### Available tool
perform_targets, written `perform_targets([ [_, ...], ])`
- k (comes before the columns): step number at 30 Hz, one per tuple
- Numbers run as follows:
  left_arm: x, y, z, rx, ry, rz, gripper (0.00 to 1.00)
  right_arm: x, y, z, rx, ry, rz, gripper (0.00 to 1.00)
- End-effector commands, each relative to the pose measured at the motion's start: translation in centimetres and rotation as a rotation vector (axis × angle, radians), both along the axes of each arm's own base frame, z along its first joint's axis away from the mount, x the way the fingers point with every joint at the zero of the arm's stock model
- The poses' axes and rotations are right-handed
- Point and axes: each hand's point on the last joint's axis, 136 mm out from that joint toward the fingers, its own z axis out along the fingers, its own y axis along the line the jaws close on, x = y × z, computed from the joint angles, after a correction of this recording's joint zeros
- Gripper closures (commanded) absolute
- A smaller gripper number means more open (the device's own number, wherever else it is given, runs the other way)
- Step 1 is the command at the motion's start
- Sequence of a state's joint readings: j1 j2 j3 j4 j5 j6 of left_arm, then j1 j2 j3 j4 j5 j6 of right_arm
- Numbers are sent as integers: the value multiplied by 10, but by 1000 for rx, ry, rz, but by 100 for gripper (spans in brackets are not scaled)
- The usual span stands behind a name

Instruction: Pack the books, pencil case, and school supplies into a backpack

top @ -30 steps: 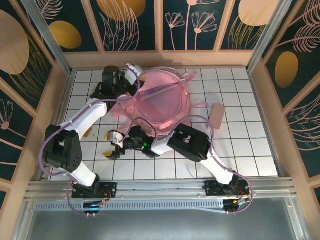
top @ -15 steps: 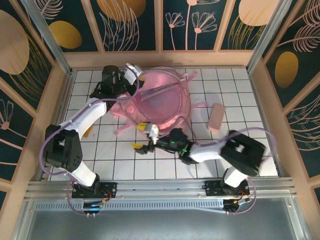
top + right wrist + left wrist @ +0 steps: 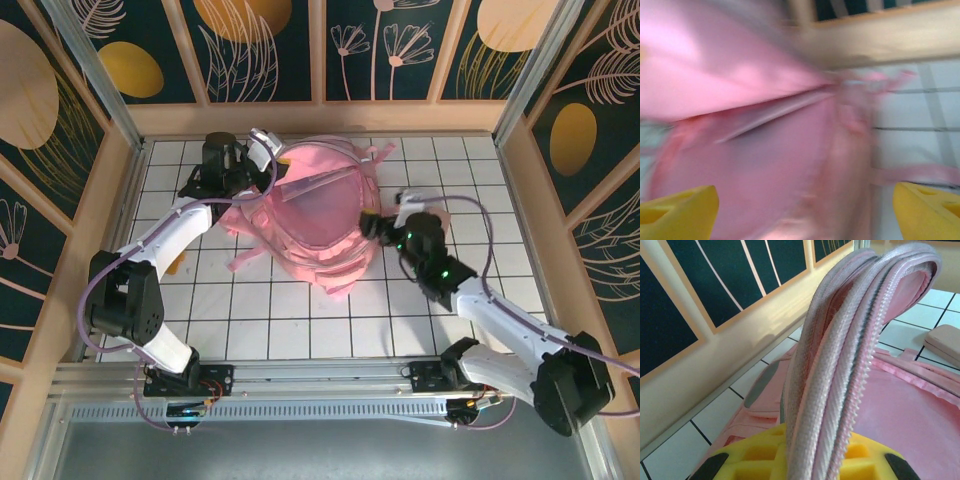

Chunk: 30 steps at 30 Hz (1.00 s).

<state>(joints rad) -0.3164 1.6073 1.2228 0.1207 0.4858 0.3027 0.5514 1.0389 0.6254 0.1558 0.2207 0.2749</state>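
Found the left arm [image 3: 165,235] reaching up the left side of the counter [image 3: 250,330] toward the far-left corner, with the left jaws clenched on the backpack [image 3: 320,215]. Saw in the left wrist view the zippered rim [image 3: 855,355] pinched between the yellow fingers [image 3: 760,460] and standing up from them in a tall fold. Noted a pale pink flat case [image 3: 942,342] on the tiles beyond that fold. Found the backpack itself at the middle of the counter, close to the far edge, with pink straps [image 3: 245,260] trailing toward the near edge. Found the right arm [image 3: 490,305] stretched from the near-right corner toward the backpack's right side, with the right jaws released. Saw in the blurred right wrist view the yellow fingertips [image 3: 675,212] set wide apart and the pink fabric ahead of them. Could not tell whether the fingertips touched the fabric.
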Motion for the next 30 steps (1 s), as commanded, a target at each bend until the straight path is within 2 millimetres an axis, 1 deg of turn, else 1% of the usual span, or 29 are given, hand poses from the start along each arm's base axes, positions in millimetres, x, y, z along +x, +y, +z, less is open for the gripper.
perform_targets([
  [1, -20, -6, 72, -129, -149, -78, 100, -1, -84, -54, -14, 335, -383, 5],
  [2, -23, -6, 71, -135, -142, -84, 100, 0, -102, -65, -10, 405, -452, 4],
  [3, -26, -6, 70, -142, -137, -89, 100, 2, -114, -75, -13, 471, -492, 4],
  [5, -32, -5, 68, -148, -133, -91, 100, 4, -134, -89, -38, 578, -565, 2],
  [6, -33, -5, 66, -150, -130, -91, 100, 5, -139, -96, -53, 622, -580, 2],
  [8, -35, -4, 60, -148, -119, -90, 100, 10, -141, -106, -72, 665, -562, 1],
  [9, -35, -4, 58, -148, -112, -90, 100, 12, -142, -115, -68, 702, -554, 1],
  [13, -38, -7, 58, -168, -94, -108, 100, 22, -146, -137, -101, 765, -541, 1],
  [16, -38, -7, 60, -179, -93, -109, 100, 29, -139, -152, -109, 802, -477, 1],
  [19, -39, -7, 58, -177, -87, -111, 100, 31, -131, -169, -117, 838, -426, 1],
  [21, -39, -7, 57, -176, -83, -112, 100, 29, -132, -180, -123, 856, -422, 1],
  [26, -38, -8, 56, -179, -75, -114, 100, 17, -149, -198, -186, 892, -496, 4],
  [28, -37, -9, 55, -181, -72, -115, 100, 13, -152, -204, -219, 902, -498, 8],
  [30, -38, -9, 56, -180, -76, -117, 100, 12, -154, -206, -221, 899, -491, 14],
])
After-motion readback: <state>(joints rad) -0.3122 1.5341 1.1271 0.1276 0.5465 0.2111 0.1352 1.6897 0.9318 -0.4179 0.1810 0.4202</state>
